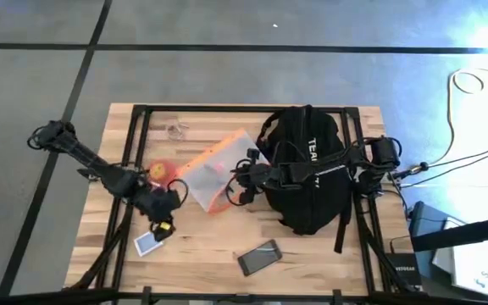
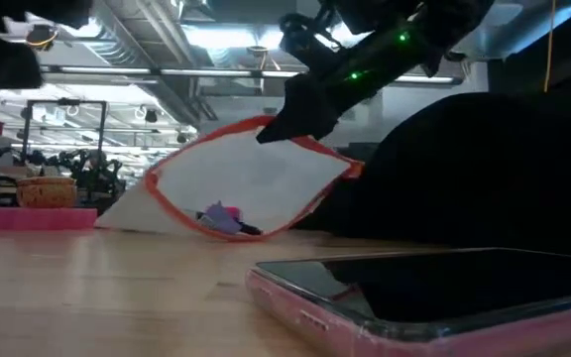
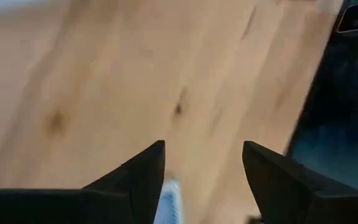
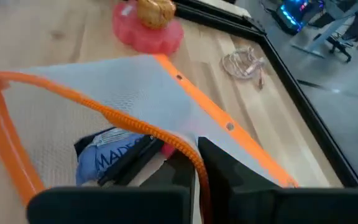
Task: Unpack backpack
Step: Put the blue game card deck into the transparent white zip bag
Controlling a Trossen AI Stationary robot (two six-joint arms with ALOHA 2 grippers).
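The black backpack [image 1: 307,169] lies on the table's right half, its white lettering facing up. My right gripper [image 4: 194,163] reaches over it from the right and is shut on a whitish mesh pouch with orange trim [image 1: 214,169], just left of the backpack. The pouch [image 2: 246,183] holds a blue item and a dark one. My left gripper [image 3: 204,152] hangs open over bare wood near the front left, close to a small white-and-blue card [image 1: 146,244], with nothing between its fingers. My right gripper pinches the pouch's orange zipper edge [image 4: 182,148] between its two fingers, on the side nearest the backpack. The fingers come from the table's right, slanting down. That edge [image 2: 300,139] is raised, while the pouch's lower side [image 2: 206,230] rests on the table.
A phone in a pink case [image 1: 259,257] lies near the front edge, left of the backpack's lower end. A pink item with a golden top [image 1: 161,171] sits left of the pouch. A small coiled cable [image 1: 176,130] lies at the far left. Black frame bars cross the table.
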